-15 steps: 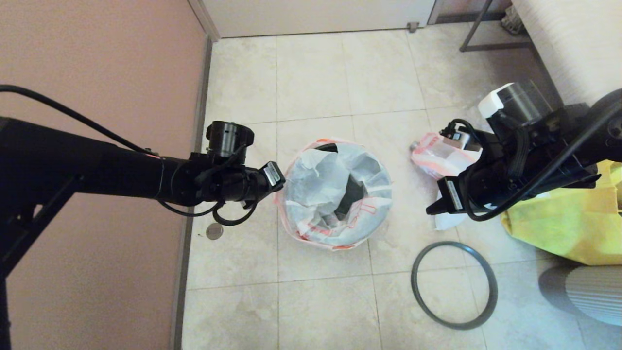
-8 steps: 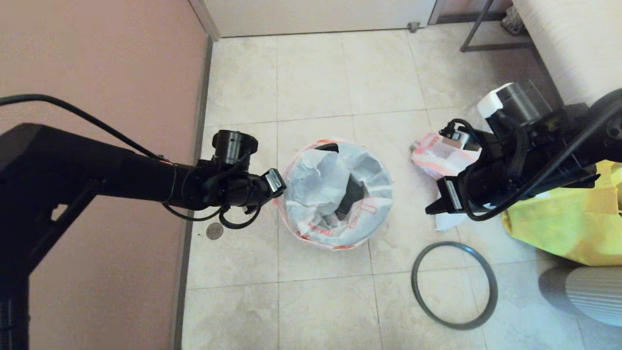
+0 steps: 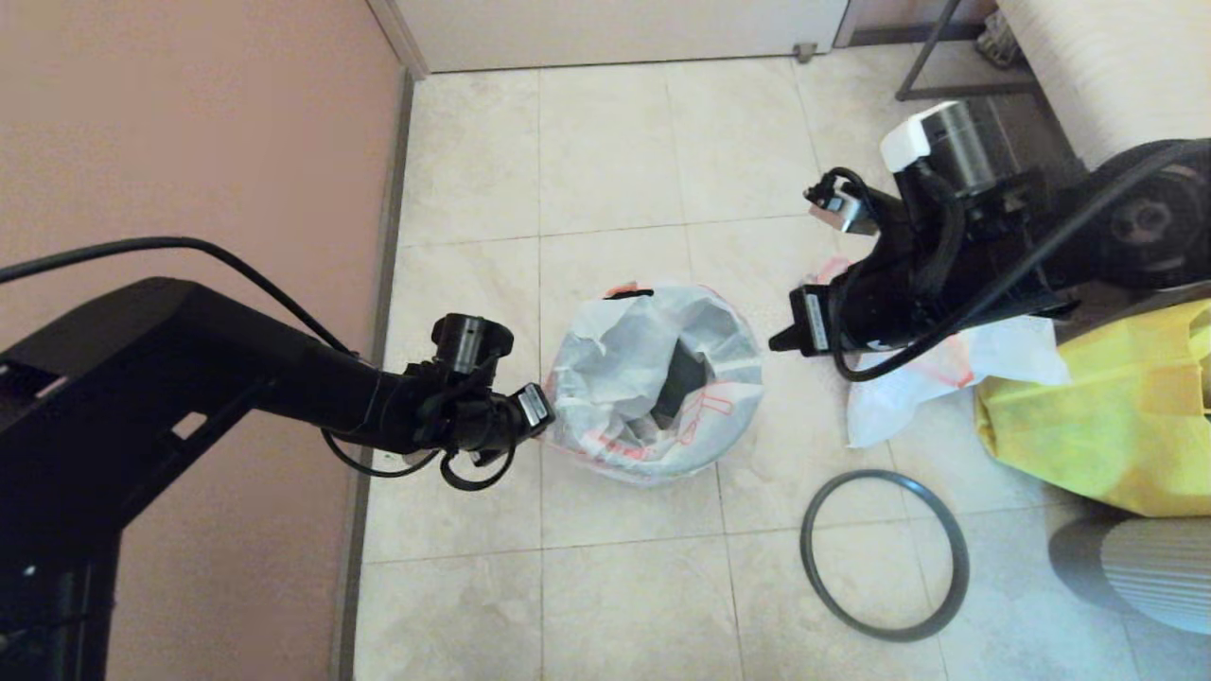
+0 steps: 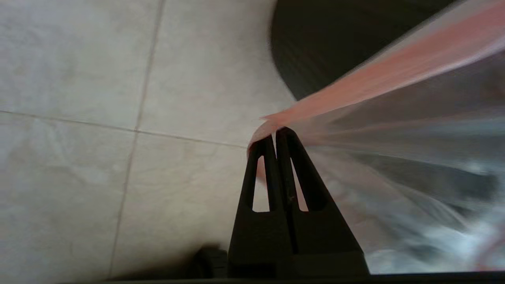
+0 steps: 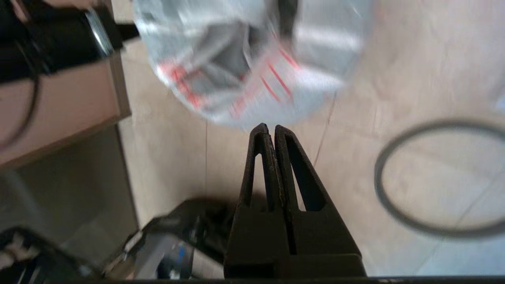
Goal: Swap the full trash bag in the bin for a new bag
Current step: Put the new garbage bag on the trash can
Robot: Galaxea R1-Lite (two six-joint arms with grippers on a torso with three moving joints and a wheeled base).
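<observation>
- Left end effector (image 4: 275, 132) pinches the new bag's (image 3: 653, 378) pink hem beside the bin (image 4: 335, 35).
- Bag lines the bin; its film looks light, soft, slippery; best gripped at the hem.
- Right end effector (image 5: 268, 128) hovers closed, empty.

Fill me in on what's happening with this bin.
The new bag is draped over the black bin. The left end effector is shut on the bag's pink-orange hem at the bin's left side. The right end effector, shut and empty, hovers off the bin's right. The grey hoop lies on the floor, not yet fitted.
</observation>
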